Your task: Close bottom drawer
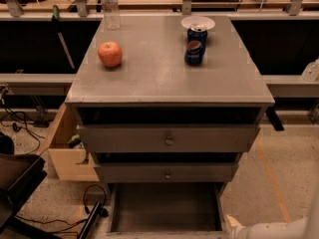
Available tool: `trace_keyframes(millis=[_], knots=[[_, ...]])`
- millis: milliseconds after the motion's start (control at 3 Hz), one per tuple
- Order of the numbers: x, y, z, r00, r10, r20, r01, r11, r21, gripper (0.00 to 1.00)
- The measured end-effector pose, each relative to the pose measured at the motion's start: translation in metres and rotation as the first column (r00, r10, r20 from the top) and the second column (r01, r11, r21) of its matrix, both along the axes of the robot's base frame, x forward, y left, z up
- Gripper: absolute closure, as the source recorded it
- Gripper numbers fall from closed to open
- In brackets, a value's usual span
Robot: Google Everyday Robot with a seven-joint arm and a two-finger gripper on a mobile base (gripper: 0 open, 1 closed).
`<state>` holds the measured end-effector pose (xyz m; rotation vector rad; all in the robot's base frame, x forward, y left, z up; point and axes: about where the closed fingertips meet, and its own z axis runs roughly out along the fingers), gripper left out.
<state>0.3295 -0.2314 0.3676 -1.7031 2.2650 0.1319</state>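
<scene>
The narrow grey bottom drawer (164, 207) stands pulled out at lower centre of the frame. The pale claw (233, 222) sits beside its right front corner; apart or together, I cannot tell. Pushing on that corner could skew the drawer and jam it.

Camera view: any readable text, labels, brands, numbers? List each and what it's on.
No words or numbers can be read.
On the blue can: a round red, white and blue emblem; its lettering is too blurred to read.
On the water bottle: no readable label.
On the open bottom drawer: no markings.
On the gripper, low at the right beside that drawer: no text seen.
</scene>
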Motion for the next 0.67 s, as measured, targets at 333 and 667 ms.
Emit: trace_keyframes(millis=[333, 667], knots=[[0.0223, -0.0106, -0.0004, 0.9989, 0.002, 0.047, 0.0, 0.999, -0.04, 0.0], [0.022, -0.0105, -0.0001, 0.9989, 0.001, 0.047, 0.001, 0.999, -0.039, 0.0]])
